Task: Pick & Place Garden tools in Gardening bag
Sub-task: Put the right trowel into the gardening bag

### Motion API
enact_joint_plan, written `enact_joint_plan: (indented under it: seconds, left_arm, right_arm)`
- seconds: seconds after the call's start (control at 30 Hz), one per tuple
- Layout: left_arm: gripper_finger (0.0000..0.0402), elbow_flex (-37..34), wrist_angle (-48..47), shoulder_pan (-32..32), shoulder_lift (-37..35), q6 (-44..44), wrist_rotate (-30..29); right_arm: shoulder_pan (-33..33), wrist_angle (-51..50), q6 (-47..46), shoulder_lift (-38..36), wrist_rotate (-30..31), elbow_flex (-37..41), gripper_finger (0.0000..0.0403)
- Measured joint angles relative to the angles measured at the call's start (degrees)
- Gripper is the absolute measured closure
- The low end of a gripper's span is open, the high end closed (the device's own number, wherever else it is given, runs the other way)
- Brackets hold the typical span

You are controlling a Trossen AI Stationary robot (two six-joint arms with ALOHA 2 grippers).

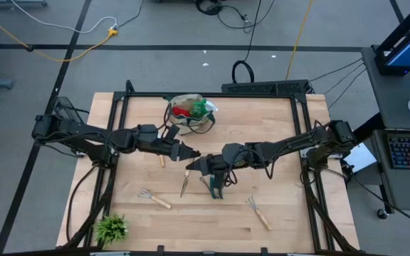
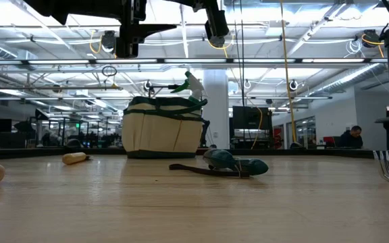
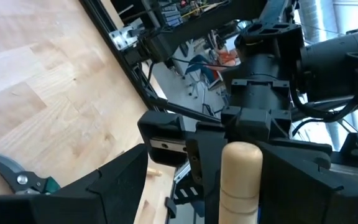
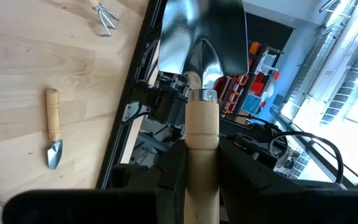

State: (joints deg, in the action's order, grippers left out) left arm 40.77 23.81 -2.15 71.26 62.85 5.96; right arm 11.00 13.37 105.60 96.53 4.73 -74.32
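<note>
The two grippers, left gripper (image 1: 191, 152) and right gripper (image 1: 193, 166), meet mid-table and block your path across the middle. Pruning shears (image 1: 216, 186) and two hand rakes (image 1: 153, 198) (image 1: 258, 212) litter the near half. The gardening bag (image 1: 188, 114) stands behind them, its mouth already stuffed.

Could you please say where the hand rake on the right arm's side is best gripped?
I would take the hand rake midway along its wooden handle, from straight above, closing across it: it lies flat and alone, its tines splay.
</note>
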Motion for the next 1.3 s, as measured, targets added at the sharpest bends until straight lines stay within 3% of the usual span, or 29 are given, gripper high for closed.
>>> enact_joint_plan:
  seconds: [0.13,0.47,1.07,1.3]
  left_arm:
    - [0.0140,0.0,0.0,0.0,0.0,-0.1,0.0]
    - [0.0328,0.1,0.7,0.0,-0.1,-2.4,1.5]
    - [0.0333,0.1,3.0,0.0,0.0,-5.1,3.2]
    - [0.0333,0.1,2.9,0.0,0.0,-5.8,3.3]
  right_arm:
    - [0.0,0.0,0.0,0.0,-0.1,0.0,0.0342]
    - [0.0,-0.4,-0.2,0.1,-0.1,0.1,0.0341]
    - [0.0,0.2,0.3,0.1,1.5,0.1,0.0339]
    - [0.3,0.2,-4.1,0.1,1.6,0.1,0.0317]
